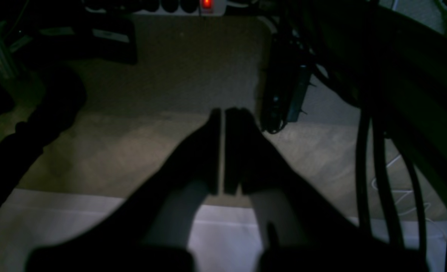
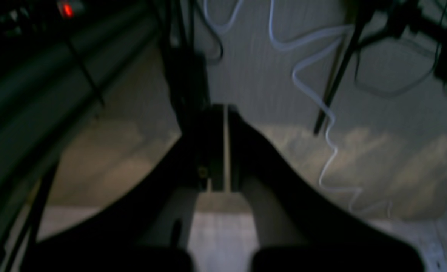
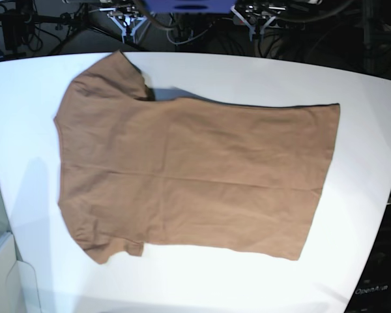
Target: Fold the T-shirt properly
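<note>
T-shirt (image 3: 192,176) flat on white table (image 3: 352,104) — left gripper (image 1: 222,151), right gripper (image 2: 225,147) closed, empty.

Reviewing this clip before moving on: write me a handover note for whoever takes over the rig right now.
Left hand: shut, empty, off the table's edge, above the floor.
Right hand: shut, empty, likewise off the table's edge.
T-shirt: spread flat on the white table, sleeves toward the left of the base view, hem toward the right, faint creases only.
Done: shirt laid out; no fold shows.
Left: every fold. Both arms show only at the top edge of the base view, so both must come in over the table first.
</note>
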Tool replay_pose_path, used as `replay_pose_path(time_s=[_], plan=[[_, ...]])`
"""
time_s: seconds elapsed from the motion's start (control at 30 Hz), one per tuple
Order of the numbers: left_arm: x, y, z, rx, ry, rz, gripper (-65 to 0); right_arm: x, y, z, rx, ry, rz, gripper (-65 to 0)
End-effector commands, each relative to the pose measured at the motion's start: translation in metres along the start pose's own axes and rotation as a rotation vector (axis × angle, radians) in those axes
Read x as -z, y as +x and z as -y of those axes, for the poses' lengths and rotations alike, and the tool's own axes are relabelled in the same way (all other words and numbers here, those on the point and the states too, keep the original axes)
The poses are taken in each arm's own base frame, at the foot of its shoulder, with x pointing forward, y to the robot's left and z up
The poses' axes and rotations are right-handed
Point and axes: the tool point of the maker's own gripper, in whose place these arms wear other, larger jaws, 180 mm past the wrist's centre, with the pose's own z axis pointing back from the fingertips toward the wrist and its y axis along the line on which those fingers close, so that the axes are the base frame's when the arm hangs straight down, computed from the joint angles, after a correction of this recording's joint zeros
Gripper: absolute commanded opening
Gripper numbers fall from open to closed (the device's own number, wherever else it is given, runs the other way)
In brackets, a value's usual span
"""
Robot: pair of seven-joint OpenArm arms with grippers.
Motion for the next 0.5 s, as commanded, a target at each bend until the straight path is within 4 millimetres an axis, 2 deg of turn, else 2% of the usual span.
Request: replay_pose_path(time_s=[0.0, 0.13, 0.27, 0.47], plan=[[0.000, -0.003, -0.003, 0.004, 0.007, -0.002, -63.9, -0.001, -0.007, -0.001, 0.007, 0.000, 0.006, -65.0], [0.000, 0.007, -0.004, 0.006, 0.008, 0.069, -63.9, -0.004, -0.005, 0.000, 0.003, -0.002, 0.106, -65.0], [-0.002, 0.020, -0.018, 0.001, 0.029, 0.147, -63.9, -0.006, -0.007, 0.002, 0.002, -0.006, 0.150, -65.0], [-0.008, 0.020, -0.019, 0.005, 0.032, 0.274, -63.9, -0.013, -0.016, 0.004, -0.004, -0.007, 0.232, -65.0]])
